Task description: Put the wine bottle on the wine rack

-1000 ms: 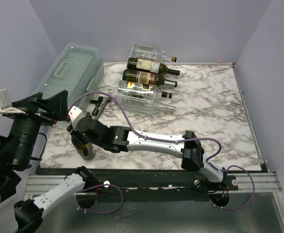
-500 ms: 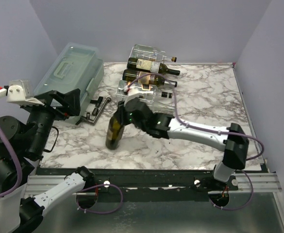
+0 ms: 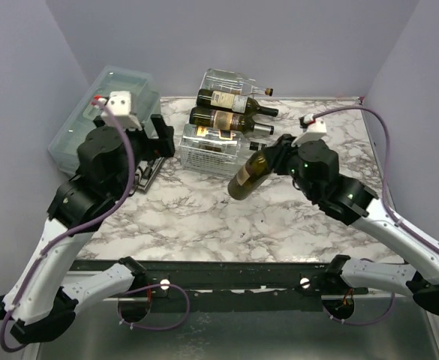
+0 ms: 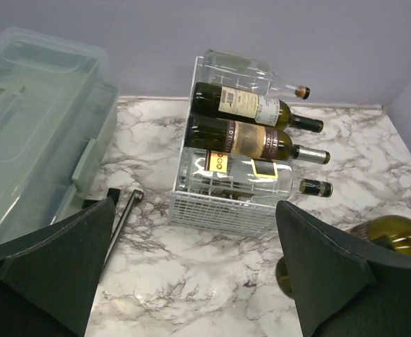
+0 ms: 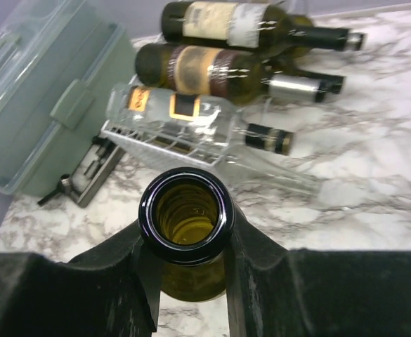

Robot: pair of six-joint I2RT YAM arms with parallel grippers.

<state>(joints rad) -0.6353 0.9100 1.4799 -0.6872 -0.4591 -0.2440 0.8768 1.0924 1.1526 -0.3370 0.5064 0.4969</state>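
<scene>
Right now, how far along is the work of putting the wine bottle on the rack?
Done: the right gripper is shut on the neck of the green wine bottle. In hand: the bottle hangs tilted near the wine rack, not on it yet. Left: lay it on the rack and release.

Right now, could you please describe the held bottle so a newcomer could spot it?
On the marble table, look right of the wine rack. There the right gripper holds a dark green bottle by its neck, tilted in the air. Unlike the labelled racked bottles, it is uncapped.
</scene>
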